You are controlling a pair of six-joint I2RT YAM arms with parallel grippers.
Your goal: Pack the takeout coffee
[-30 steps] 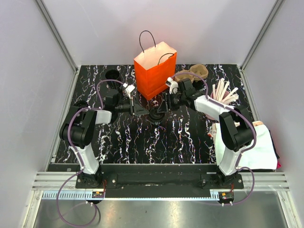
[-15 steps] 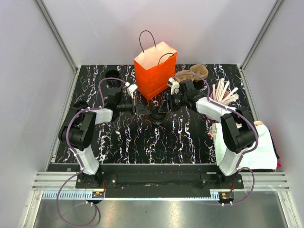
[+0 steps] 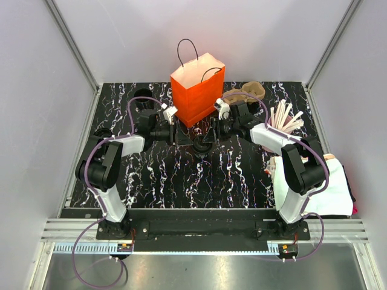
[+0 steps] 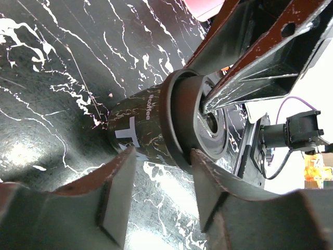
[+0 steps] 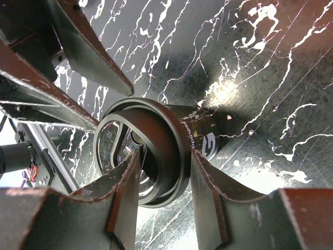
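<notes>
Black marble table [image 3: 181, 175], veined white, runs under both my arms, with a white cloth [image 3: 314, 187] lying near my right base. At mid-table is the takeout coffee [image 4: 148, 127]. My right fingers [image 5: 205, 192] are clamped on its lid rim, and my left fingers [image 4: 117, 198] stand spread beside the cup, loose of it as far as I can see. Just behind it stands the orange paper bag [image 3: 196, 90], upright and open-topped. A brown pulp tray [image 3: 245, 92] lies farther right.

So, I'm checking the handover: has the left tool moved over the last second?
Yes. The left tool has edged right, in front of the left corner of the orange bag, which stayed put.
</notes>
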